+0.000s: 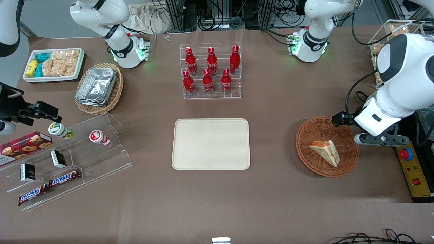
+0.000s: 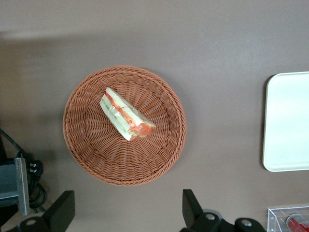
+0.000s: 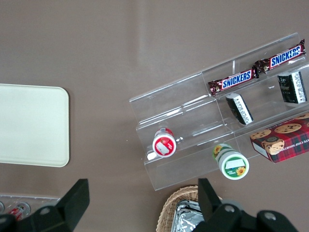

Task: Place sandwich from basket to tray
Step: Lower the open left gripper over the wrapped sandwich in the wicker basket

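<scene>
Toward the working arm's end of the tabletop (image 1: 271,203), the sandwich (image 1: 325,151) lies in the basket (image 1: 312,162), well apart from the tray (image 1: 211,144); the gripper (image 1: 342,130) hovers above the basket rim. From the left wrist, the spread fingers (image 2: 60,212) stand clear of the sandwich (image 2: 126,115), touching nothing.

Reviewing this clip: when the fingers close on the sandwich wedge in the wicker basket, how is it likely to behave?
The sandwich is pale bread with layered filling, so it probably squashes under a firm pinch. Its layers may slide apart if gripped on the flat faces. It looks light and lies loose in the basket, so it may skid on the weave. The gripper, fingers open, hangs above the basket rim.
</scene>
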